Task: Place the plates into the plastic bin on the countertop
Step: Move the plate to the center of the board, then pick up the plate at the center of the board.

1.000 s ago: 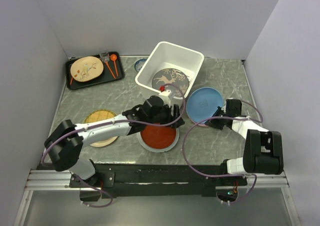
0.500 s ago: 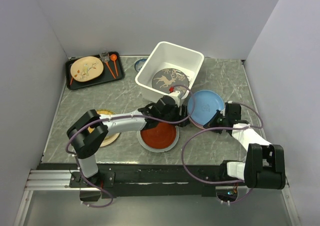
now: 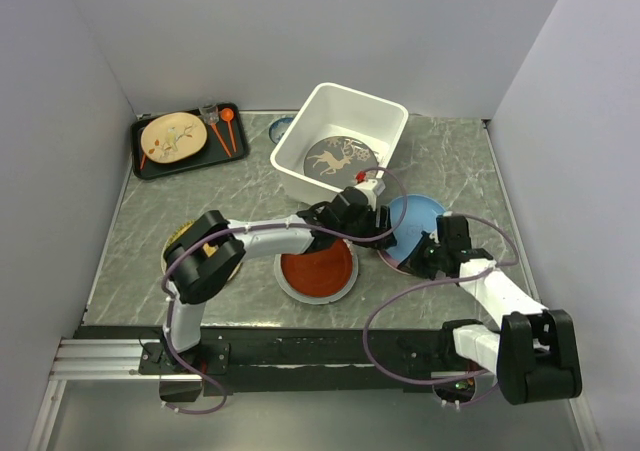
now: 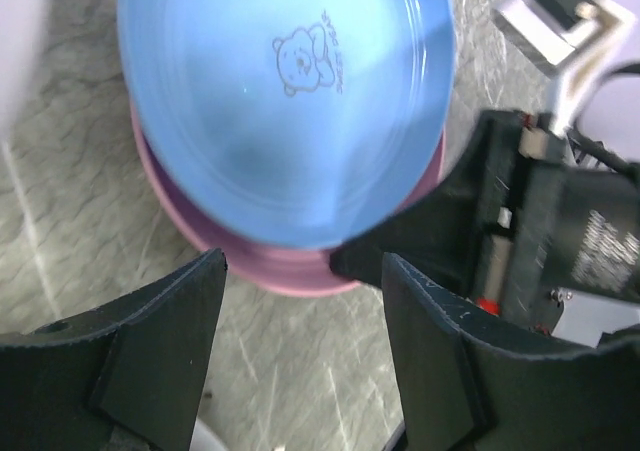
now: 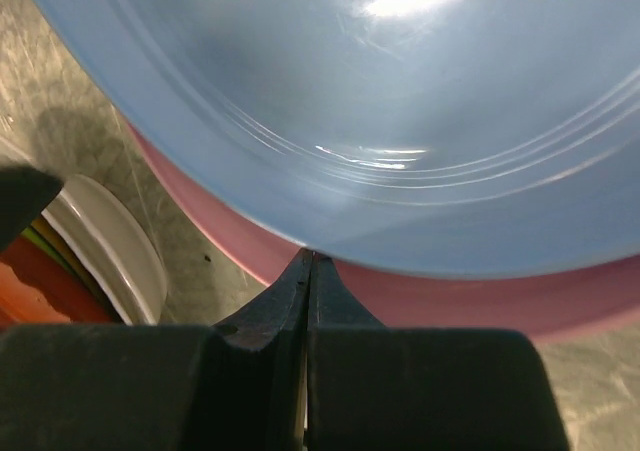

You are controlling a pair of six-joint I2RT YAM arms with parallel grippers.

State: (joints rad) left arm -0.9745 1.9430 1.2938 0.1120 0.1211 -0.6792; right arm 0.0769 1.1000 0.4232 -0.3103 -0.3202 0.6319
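Note:
A light blue plate (image 3: pixel 418 211) with a bear print (image 4: pixel 290 101) lies on a pink plate (image 4: pixel 270 271) on the countertop (image 3: pixel 450 161), right of the white plastic bin (image 3: pixel 388 131). Its near rim is tilted up off the pink one. My right gripper (image 5: pixel 311 261) is shut, its tips wedged under that rim (image 3: pixel 418 260). My left gripper (image 4: pixel 305 311) stands open just left of the two plates (image 3: pixel 383 233), holding nothing. A grey reindeer plate (image 3: pixel 340 158) lies in the bin. A red plate (image 3: pixel 318 269) tops a stack near the front.
A woven yellow plate (image 3: pixel 180 238) lies at front left, mostly hidden under my left arm. A black tray (image 3: pixel 150 161) at back left holds a cream twig-pattern plate (image 3: pixel 172 136) and orange utensils. A small blue-rimmed dish (image 3: pixel 282 128) sits left of the bin.
My left gripper has swung right from above the red plate to the blue plate's left edge. My right gripper has drawn nearer and stays shut under the blue plate's rim.

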